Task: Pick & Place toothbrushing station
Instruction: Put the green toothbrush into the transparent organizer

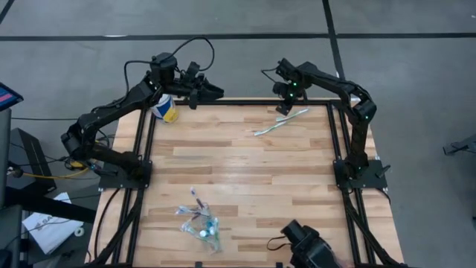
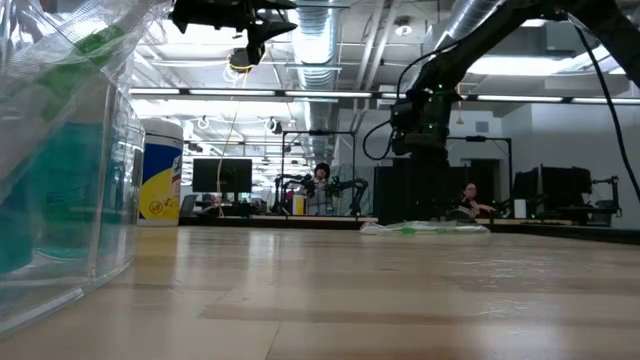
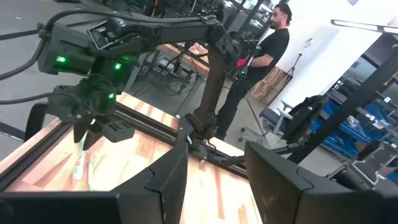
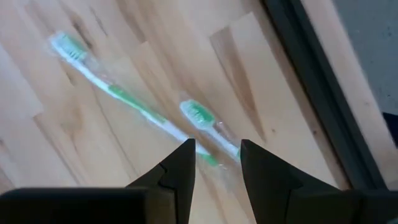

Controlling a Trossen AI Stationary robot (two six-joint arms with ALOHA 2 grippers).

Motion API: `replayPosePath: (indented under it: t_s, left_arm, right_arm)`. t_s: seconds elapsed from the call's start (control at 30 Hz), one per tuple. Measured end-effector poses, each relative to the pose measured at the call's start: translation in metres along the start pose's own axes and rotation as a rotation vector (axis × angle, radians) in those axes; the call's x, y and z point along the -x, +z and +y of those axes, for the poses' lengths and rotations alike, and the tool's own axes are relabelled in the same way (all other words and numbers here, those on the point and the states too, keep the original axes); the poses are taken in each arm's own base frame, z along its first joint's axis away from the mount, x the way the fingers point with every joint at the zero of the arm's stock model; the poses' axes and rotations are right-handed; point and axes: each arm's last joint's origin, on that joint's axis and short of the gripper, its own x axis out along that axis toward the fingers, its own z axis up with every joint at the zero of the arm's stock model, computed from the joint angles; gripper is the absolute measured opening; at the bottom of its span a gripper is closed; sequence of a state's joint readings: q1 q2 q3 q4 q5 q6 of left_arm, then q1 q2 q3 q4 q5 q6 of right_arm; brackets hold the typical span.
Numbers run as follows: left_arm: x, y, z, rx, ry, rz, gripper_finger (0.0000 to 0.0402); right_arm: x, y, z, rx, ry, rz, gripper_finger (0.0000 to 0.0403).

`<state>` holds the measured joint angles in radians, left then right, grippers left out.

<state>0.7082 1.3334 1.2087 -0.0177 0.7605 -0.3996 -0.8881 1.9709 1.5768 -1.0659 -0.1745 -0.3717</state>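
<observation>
At the near edge of the wooden slatted desk (image 1: 245,186) sits a small see-through plastic holder (image 1: 202,221). In and around it lies a loose cluster of slim purple and white toothbrushes and small teal-and-white tubes; from above I cannot tell which of them rest inside the holder and which beside it. In the low view the holder's clear wall (image 2: 70,170) fills the near left, with teal and green shapes showing through it.

At the far left corner of the desk stands a big white-lidded canister with a yellow label (image 1: 165,109), upright; its contents cannot be seen.

Two slim green-and-white toothbrushes in clear wrapping (image 1: 281,122) lie flat near the far right corner, well apart from the holder. In the right wrist view the longer one (image 4: 118,93) runs slantwise and the shorter one (image 4: 208,124) lies just beside it.

The right hand (image 4: 216,163) hangs just above these two brushes, its dark fingers (image 4: 179,171) apart by a narrow gap, nothing between them; the brushes lie directly beyond the fingertips, not gripped.

The left hand (image 3: 214,165) hovers over the far left edge near the canister, well away from the brushes, its fingers partly apart and holding nothing.

A person in a dark shirt (image 3: 261,56) stands beyond the desk.
</observation>
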Motion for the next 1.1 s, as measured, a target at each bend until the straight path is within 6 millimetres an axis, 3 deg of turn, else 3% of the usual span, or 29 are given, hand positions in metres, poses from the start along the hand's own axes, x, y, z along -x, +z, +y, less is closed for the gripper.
replayPosePath:
  t_s: [0.1, 0.23, 0.47, 0.63, 0.8, 1.1]
  left_arm:
    - [0.0, 0.0, 0.0, 0.0, 0.0, 0.0, 0.0154]
    - [0.0, 0.0, 0.0, 0.0, -0.001, 0.0, 0.0154]
    - [0.0, 0.0, 0.0, 0.0, -0.001, 0.001, 0.0154]
    - [0.0, 0.0, 0.0, -0.002, -0.001, 0.001, 0.0154]
    - [0.0, 0.0, 0.0, -0.003, -0.001, 0.001, 0.0154]
    - [0.0, 0.0, 0.0, -0.022, 0.0, 0.0, 0.0154]
  right_arm:
    - [-0.01, 0.001, -0.007, -0.018, 0.007, 0.011, 0.0118]
    - [-0.039, -0.004, -0.014, -0.044, 0.057, 0.134, 0.0118]
    - [-0.073, -0.006, -0.013, -0.011, 0.115, 0.257, 0.0118]
    - [-0.074, 0.005, -0.014, 0.032, 0.106, 0.22, 0.0111]
    - [-0.067, 0.014, -0.019, 0.046, 0.113, 0.18, 0.0018]
    - [-0.037, 0.022, -0.013, 0.028, 0.259, 0.147, 0.0001]
